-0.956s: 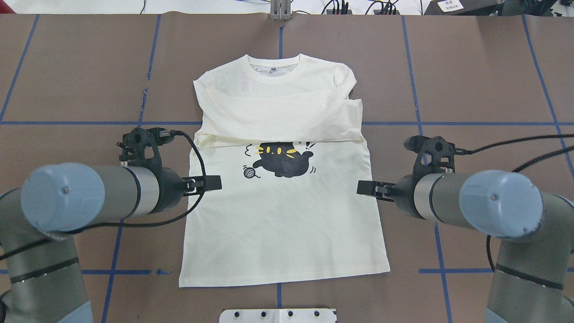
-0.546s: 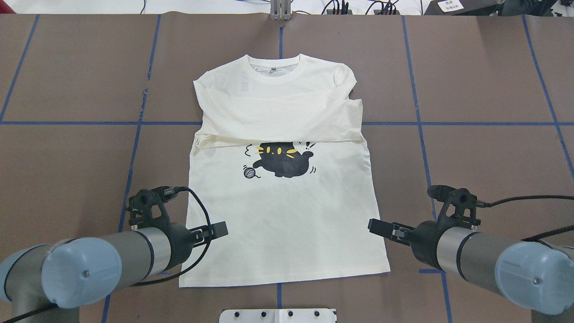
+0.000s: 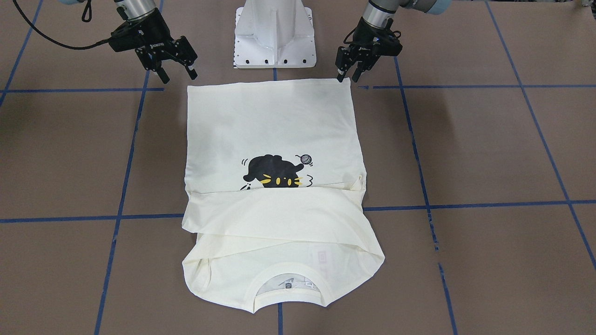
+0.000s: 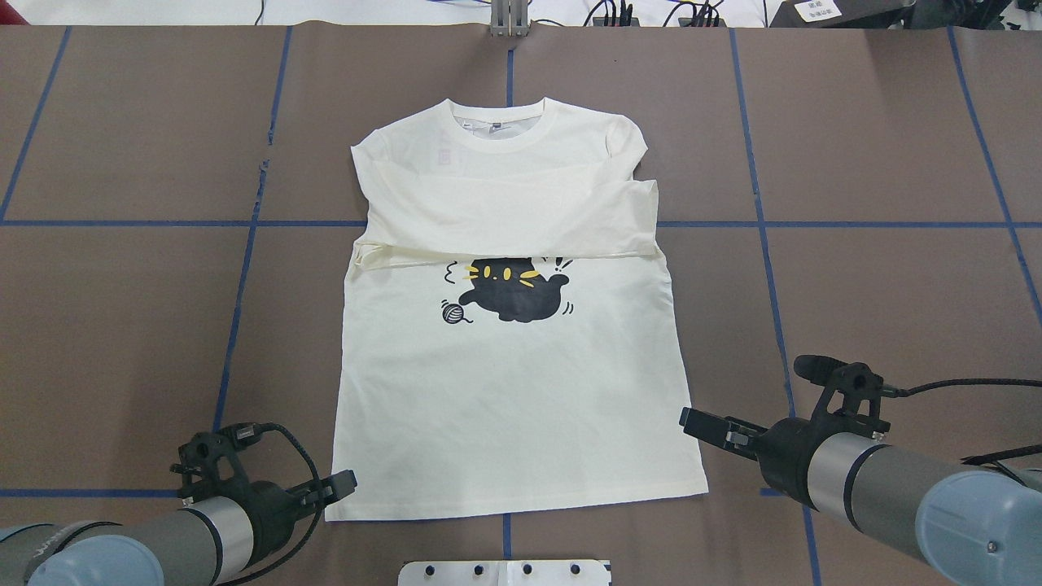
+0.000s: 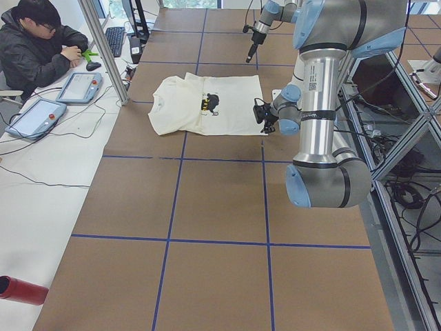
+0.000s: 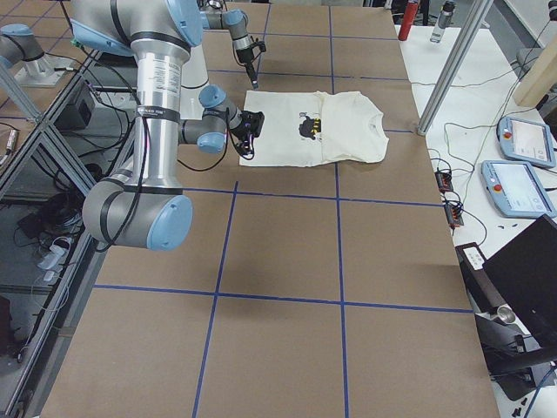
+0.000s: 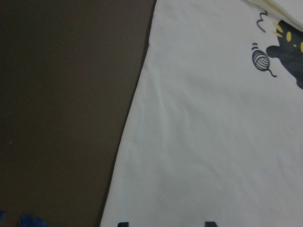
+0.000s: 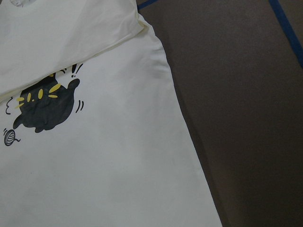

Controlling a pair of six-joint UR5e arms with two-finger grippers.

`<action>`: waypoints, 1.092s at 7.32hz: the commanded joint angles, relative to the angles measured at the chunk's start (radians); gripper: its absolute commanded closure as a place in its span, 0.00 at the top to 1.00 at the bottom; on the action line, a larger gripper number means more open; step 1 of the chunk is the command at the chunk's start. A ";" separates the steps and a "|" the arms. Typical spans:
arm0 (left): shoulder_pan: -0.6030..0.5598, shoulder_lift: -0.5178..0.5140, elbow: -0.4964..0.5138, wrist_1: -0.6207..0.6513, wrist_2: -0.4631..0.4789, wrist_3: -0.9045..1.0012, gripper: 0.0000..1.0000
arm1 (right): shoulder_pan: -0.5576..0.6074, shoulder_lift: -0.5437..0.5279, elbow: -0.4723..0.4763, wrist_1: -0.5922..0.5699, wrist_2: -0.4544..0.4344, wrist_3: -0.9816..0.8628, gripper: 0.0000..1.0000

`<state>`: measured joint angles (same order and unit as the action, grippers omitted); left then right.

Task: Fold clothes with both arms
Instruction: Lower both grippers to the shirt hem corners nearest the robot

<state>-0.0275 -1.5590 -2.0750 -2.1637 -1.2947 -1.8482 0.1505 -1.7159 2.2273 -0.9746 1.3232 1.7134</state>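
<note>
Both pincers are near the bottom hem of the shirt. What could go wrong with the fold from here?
1. The left pincer sits at the hem corner of the shirt, while the right pincer seems farther up the side edge; uneven grasps could skew the fold.
2. A fold of the shirt's body lies loosely across the chest; lifting the hem might drag it open.

A brown-covered table (image 4: 122,342), ruled into large squares by blue tape lines (image 4: 130,223), lies under even indoor light. At upper left of the left-end view, a man in a black jacket (image 5: 38,48) sits at a white desk (image 5: 41,200) bearing a tablet (image 5: 79,86) and keyboard (image 5: 114,40), beside an aluminium post (image 5: 103,52).
</note>
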 commanded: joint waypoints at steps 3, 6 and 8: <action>0.012 -0.007 0.007 0.072 -0.015 0.012 0.59 | -0.003 -0.001 0.000 0.002 -0.002 0.000 1.00; 0.017 -0.035 0.015 0.091 -0.046 0.032 0.58 | -0.005 -0.001 0.000 0.002 -0.002 0.002 1.00; 0.021 -0.044 0.027 0.091 -0.046 0.032 0.56 | -0.006 -0.001 0.000 0.005 -0.002 0.002 1.00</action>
<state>-0.0080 -1.5968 -2.0566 -2.0730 -1.3394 -1.8166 0.1450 -1.7165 2.2273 -0.9706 1.3208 1.7141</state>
